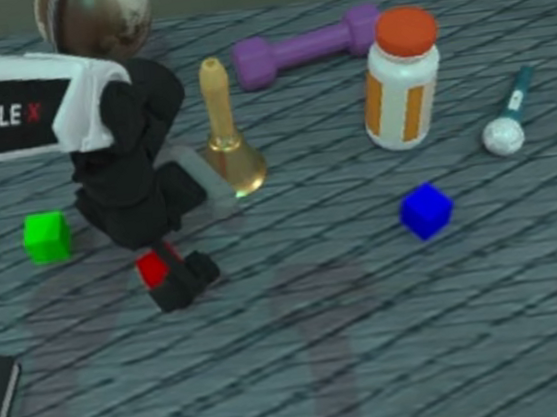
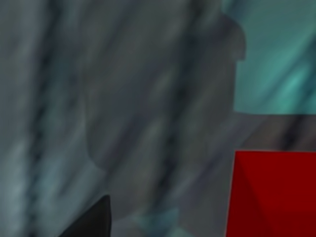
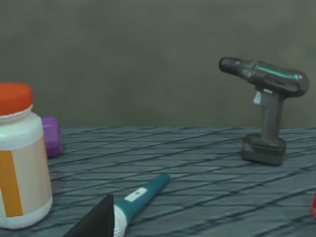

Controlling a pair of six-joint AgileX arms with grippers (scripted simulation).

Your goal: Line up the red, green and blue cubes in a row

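The red cube lies on the table left of centre, between the fingers of my left gripper, which reaches down over it. In the left wrist view the red cube fills one side, and a wide gap of table separates it from the one dark fingertip in view, so the left gripper is open. The green cube sits farther left, apart from the red one. The blue cube rests right of centre. My right gripper is out of the top view, parked and open, holding nothing.
A brass bell stands just behind the left gripper. Behind it are a purple dumbbell, an orange-capped bottle and a teal-handled tool. A dark round object sits at the back left. A drill shows in the right wrist view.
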